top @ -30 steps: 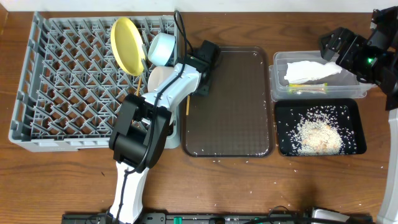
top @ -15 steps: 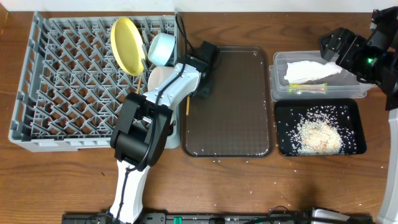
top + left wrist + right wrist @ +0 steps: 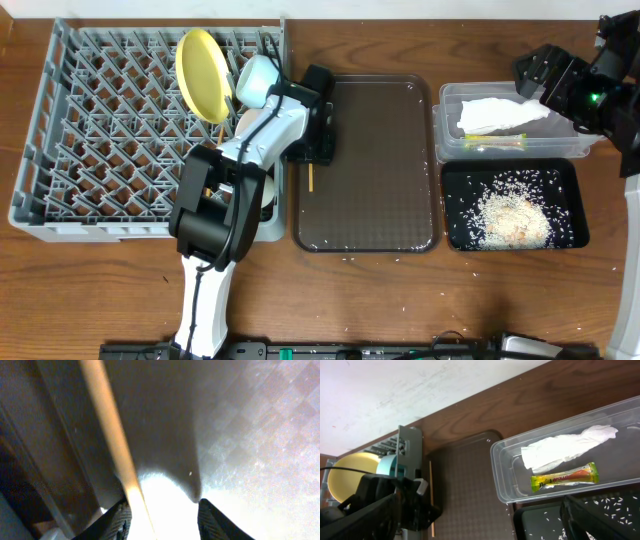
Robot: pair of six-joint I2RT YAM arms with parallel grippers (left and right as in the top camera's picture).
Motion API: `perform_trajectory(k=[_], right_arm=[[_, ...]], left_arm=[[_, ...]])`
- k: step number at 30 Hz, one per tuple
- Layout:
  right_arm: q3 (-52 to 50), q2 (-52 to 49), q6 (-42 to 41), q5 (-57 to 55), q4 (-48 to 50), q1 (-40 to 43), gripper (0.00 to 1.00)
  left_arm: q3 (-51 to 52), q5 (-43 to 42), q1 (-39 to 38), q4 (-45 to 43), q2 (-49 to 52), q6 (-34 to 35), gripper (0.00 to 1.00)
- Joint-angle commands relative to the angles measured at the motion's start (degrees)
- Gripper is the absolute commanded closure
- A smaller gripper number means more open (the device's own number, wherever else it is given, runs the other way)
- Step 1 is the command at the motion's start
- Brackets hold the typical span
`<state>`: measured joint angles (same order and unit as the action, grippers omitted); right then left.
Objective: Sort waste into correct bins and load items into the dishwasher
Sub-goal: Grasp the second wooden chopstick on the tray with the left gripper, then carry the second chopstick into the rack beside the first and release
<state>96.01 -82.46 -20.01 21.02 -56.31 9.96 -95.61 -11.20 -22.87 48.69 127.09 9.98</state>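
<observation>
My left gripper [image 3: 316, 152] is open and low over the left edge of the brown tray. One wooden chopstick [image 3: 312, 178] lies on the tray between its fingers. In the left wrist view [image 3: 165, 522] the chopstick [image 3: 112, 435] runs close along the left finger. The grey dish rack [image 3: 100, 140] holds the upright yellow plate [image 3: 202, 75], the light blue bowl [image 3: 256, 78] and a white bowl [image 3: 248, 125] partly hidden by my arm. My right gripper [image 3: 560, 85] is open and empty above the clear tub [image 3: 447, 120]. The tub holds the napkin [image 3: 565, 450] and the wrapper [image 3: 565, 478].
The brown serving tray [image 3: 375, 170] lies between the rack and the bins. The black tray [image 3: 565, 175] in front of the tub holds a heap of rice [image 3: 512, 215]. Loose grains lie on the table by the tray's front edge [image 3: 350, 258].
My left gripper has shifted a little left and toward the front along the tray's edge. The chopstick's visible end now lies slightly further right. The rack has shifted slightly left. The right arm has not moved.
</observation>
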Motion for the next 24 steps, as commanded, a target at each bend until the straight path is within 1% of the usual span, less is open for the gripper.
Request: perform_trajectory(k=[1, 4, 5, 6, 7, 14, 19, 24], right_arm=[[0.6, -0.1, -0.3, 0.2, -0.1, 0.5, 0.01], [0.6, -0.1, -0.3, 0.2, -0.1, 0.5, 0.01], [0.6, -0.1, -0.3, 0.2, -0.1, 0.5, 0.01], [0.6, -0.1, -0.3, 0.2, -0.1, 0.5, 0.01], [0.6, -0.1, -0.3, 0.2, -0.1, 0.5, 0.01], [0.6, -0.1, -0.3, 0.2, -0.1, 0.5, 0.01], [0.6, -0.1, -0.3, 0.2, -0.1, 0.5, 0.01], [0.6, -0.1, -0.3, 0.2, -0.1, 0.5, 0.01]], left_arm=[[0.8, -2.9, 1.2, 1.2, 1.7, 1.5, 0.63], [0.8, -2.9, 1.2, 1.0, 1.7, 1.5, 0.80], [0.8, -2.9, 1.2, 0.7, 1.7, 1.5, 0.81], [0.8, -2.9, 1.2, 0.4, 1.7, 1.5, 0.89], [0.8, -2.9, 1.2, 0.1, 1.7, 1.5, 0.92], [-0.4, -2.9, 0.1, -0.7, 1.7, 2.0, 0.92], [-4.9, -1.2, -0.9, 3.5, -1.3, 1.9, 0.93], [-9.8, 5.1, -0.8, 9.8, -9.4, 1.5, 0.92]])
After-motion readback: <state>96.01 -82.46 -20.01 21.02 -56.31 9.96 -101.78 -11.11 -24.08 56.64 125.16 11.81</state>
